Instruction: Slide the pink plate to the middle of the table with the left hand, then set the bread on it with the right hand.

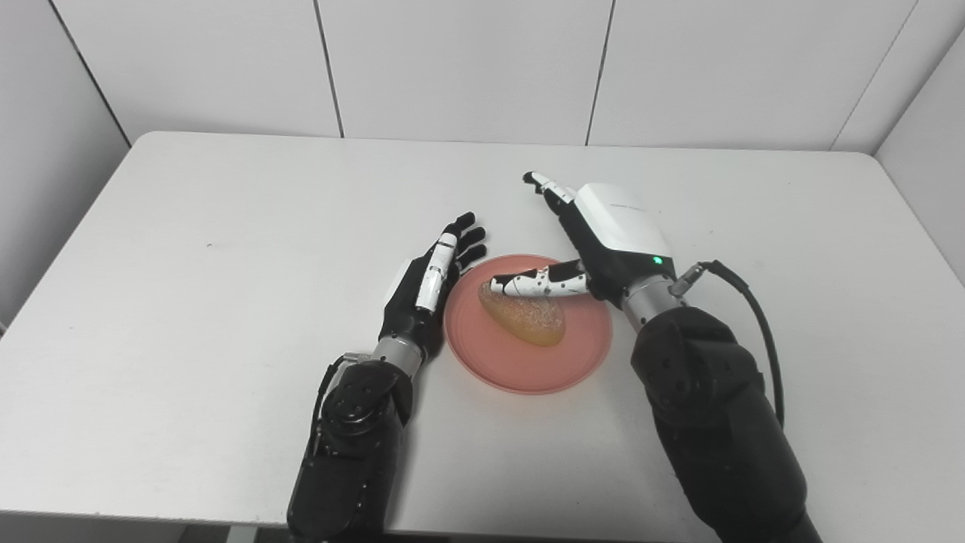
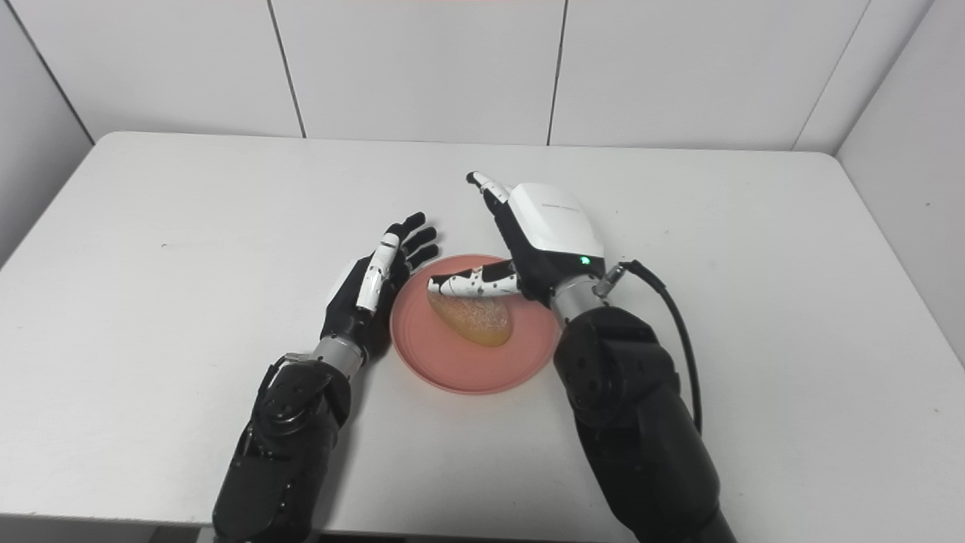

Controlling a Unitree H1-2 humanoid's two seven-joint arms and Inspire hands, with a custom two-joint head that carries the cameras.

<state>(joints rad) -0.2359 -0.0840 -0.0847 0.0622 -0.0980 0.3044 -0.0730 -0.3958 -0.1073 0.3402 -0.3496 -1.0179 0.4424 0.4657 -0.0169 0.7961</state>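
In the left eye view, the pink plate is sitting near the middle of the white worktop, and the bread is lying on the plate, a little toward its far side. The left hand is resting just beside the plate's left rim with its fingers stretched out and apart, grasping nothing. The right hand is hovering over the plate's far right edge, released, its fingers pointing away from the plate and its thumb reaching across the top of the bread; whether it is touching the bread cannot be told. Faint grey writing is showing on the white back of this hand, too small to read, and a small green light is glowing near the wrist.

In the right eye view, a black cable is looping from that wrist, to the right of the plate.
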